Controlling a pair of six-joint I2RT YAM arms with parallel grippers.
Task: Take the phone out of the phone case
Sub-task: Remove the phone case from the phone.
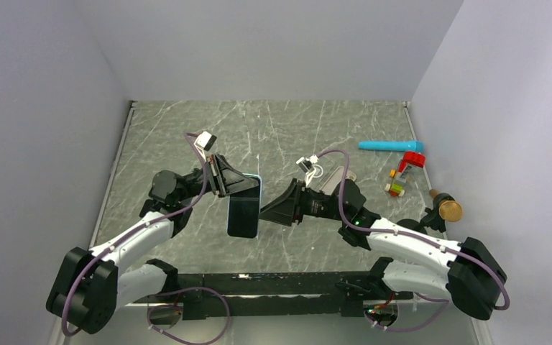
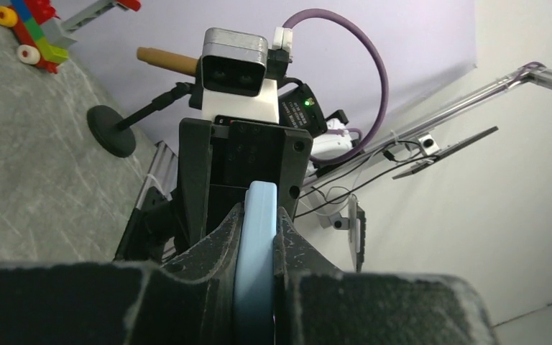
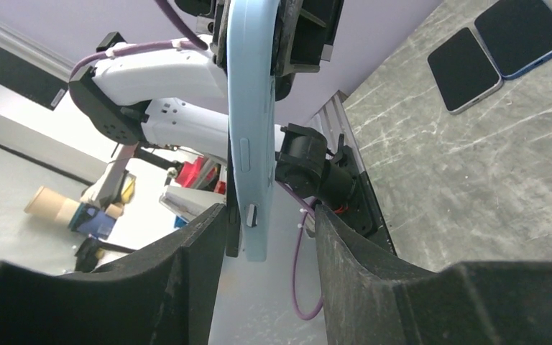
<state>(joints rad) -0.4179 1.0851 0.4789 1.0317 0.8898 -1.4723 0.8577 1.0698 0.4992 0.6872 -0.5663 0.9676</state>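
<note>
Left gripper [image 2: 259, 237] is right up close in its wrist view, pressed together on the edge of the light-blue phone case [image 3: 251, 108]. It holds the phone case up off the surface [image 1: 295, 129], roughly mid-table between the two arms, with the phone [image 1: 244, 212] in it, dark screen showing. Right gripper [image 3: 269, 230] is spread, one finger either side of the phone case's free end, not clamped.
</note>
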